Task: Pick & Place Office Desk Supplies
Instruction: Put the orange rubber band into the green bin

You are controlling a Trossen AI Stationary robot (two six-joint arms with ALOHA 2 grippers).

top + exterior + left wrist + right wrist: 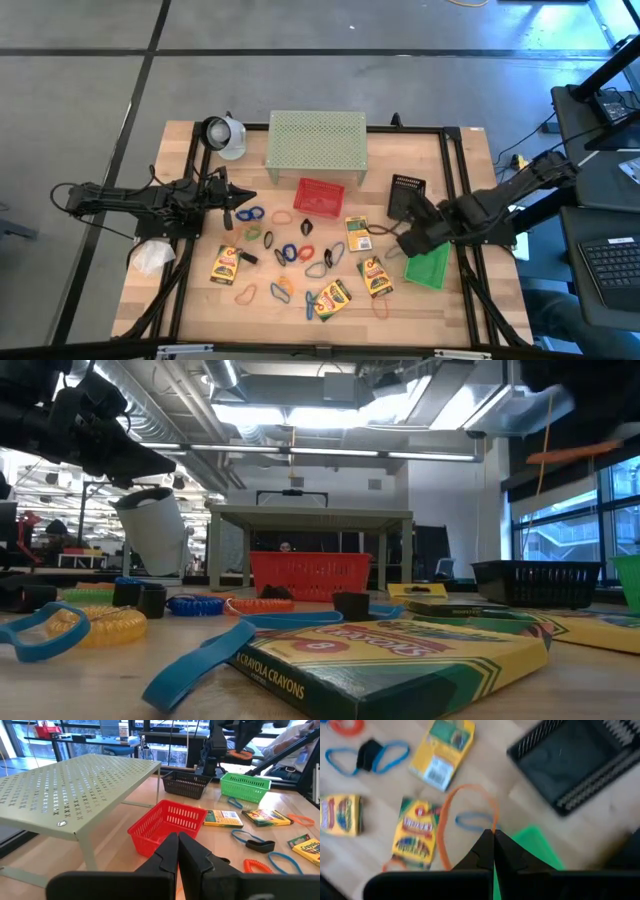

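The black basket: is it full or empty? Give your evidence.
Empty. The right wrist view looks down into the black basket and shows only its bare dark floor; the high view shows nothing in it either.

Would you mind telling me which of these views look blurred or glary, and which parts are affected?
Right wrist view: soft throughout, with the black basket and crayon boxes smeared. Low view: the near crayon box is fairly sharp, the ceiling lights glare, and the upper corners are blurred. Left wrist view: crisp on the red basket. High view: glare on the floor at the upper right.
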